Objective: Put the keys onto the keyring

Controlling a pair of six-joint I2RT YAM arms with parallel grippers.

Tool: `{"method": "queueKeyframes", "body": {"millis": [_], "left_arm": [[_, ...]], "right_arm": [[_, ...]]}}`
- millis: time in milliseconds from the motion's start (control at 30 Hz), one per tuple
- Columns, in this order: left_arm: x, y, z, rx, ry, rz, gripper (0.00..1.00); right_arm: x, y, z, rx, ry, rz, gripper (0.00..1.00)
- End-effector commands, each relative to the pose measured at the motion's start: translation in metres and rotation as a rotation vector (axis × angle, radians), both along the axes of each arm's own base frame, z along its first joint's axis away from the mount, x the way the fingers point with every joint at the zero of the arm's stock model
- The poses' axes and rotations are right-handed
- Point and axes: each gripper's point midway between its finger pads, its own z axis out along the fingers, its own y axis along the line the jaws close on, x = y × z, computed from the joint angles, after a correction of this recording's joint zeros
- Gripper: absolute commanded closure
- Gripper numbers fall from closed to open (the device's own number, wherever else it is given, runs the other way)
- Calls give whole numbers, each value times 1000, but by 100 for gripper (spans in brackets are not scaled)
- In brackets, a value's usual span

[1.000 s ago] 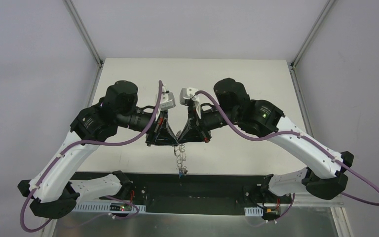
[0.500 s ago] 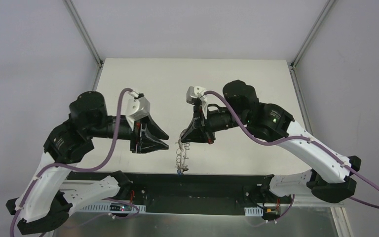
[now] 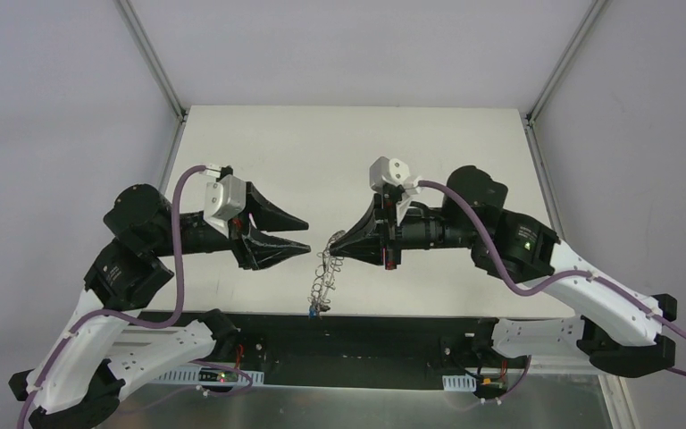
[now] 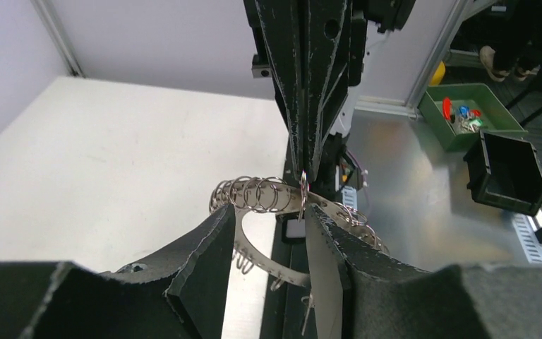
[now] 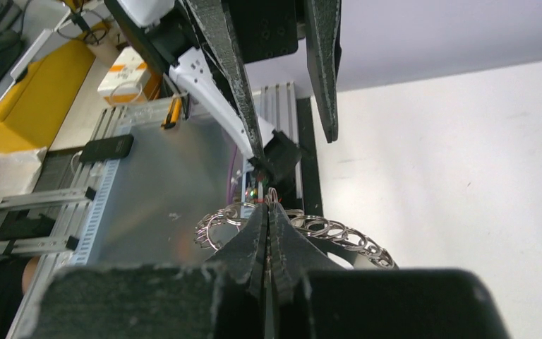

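- The right gripper [image 3: 335, 243] is pinched tight on the rim of the keyring [image 3: 323, 275]. It holds the ring in the air over the near edge of the table [image 3: 322, 152], and the ring hangs edge-down from the fingertips.
- The right wrist view shows the two black jaws pressed together on the metal. The wire loops [image 5: 332, 229] fan out on both sides of the pinch point.
- Gripping at the top rim appears deliberate, as it leaves the lower arc and most of the loops free and facing the other arm.
- The left gripper [image 3: 306, 234] is partly open and holds nothing. It sits level with the right gripper and just beside the ring, without touching it.
- In the left wrist view its fingers [image 4: 205, 247] frame the ring's band, so it appears lined up either to steady the ring or to work a loop.
- A small blue tag [image 3: 310, 312] hangs at the ring's lowest point, which suggests that at least one key is already on. The attachment is too small to confirm.
- No loose keys can be seen on the table, so how much of the job remains cannot be judged.
- The main risk is that the hanging ring swings or twists in its narrow pinch when the left gripper makes contact.
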Motion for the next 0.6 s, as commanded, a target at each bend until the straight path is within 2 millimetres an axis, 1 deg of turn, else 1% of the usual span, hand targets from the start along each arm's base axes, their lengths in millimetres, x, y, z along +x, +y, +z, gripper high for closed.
{"method": "queueKeyframes", "body": {"millis": [0,67,200,300,433,567], "left_arm": [[-6,-1,46,-150,-114,-25,60],[-8,-2,53,-167,-127,-43,59],[-10,-6,58,-188,-136,-77,59],[-15,-8,61,-199,-141,-116,59],[-20,-12,60,-201,-130,-165,59],[-23,-13,65,-221,-144,-187,61]], "right_arm": [[3,-10,68,273,-88,-75,100],[3,-13,76,318,-100,-84,100],[4,-17,85,361,-107,-105,100],[4,-20,96,410,-110,-115,100],[3,-20,102,427,-107,-112,100],[2,-21,104,433,-108,-111,100]]}}
